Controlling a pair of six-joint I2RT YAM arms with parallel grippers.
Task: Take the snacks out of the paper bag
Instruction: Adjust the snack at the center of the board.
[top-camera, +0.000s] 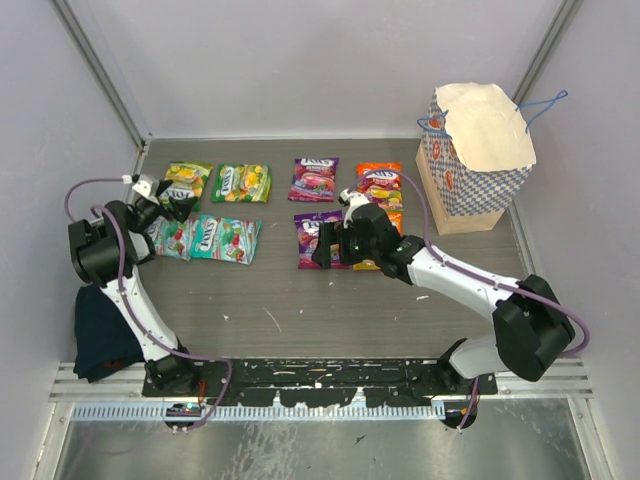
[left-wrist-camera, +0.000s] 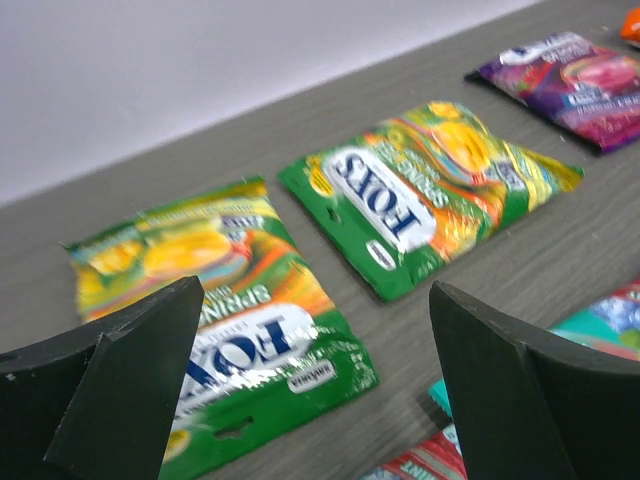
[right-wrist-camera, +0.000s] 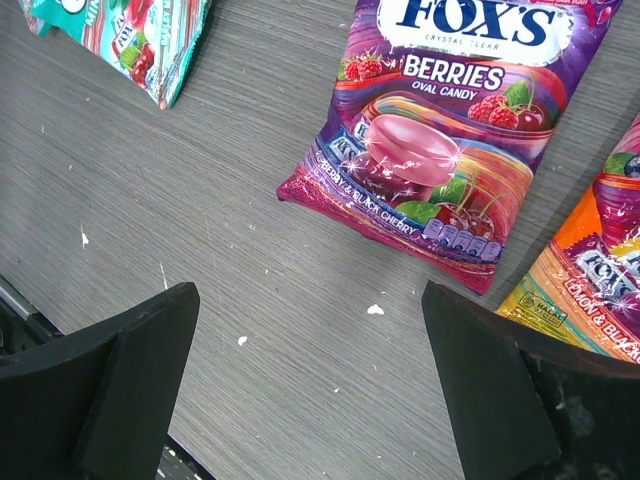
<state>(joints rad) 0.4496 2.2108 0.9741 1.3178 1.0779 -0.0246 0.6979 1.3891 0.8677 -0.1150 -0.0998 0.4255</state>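
Our left hand (left-wrist-camera: 315, 300) and right hand (right-wrist-camera: 308, 300) are both hanging released, holding nothing. We are seeing glossy fruit-printed snacks (top-camera: 240, 183), green, teal, purple and orange, lying flat in rows mid-frame on the worktop (top-camera: 270, 300). Upper right, the checkered paper bag (top-camera: 480, 188) is standing; we cannot tell what it is holding.

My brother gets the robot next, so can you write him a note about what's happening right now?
Left gripper: jaws open, empty, above a green packet.
Right gripper: jaws open, empty, near the purple berries packet.
Snacks: eight packets lie flat in two rows on the table.
Paper bag: stands upright at the far right.
Done: those eight are out.
Left: look inside the bag. These views don't show whether any remain.
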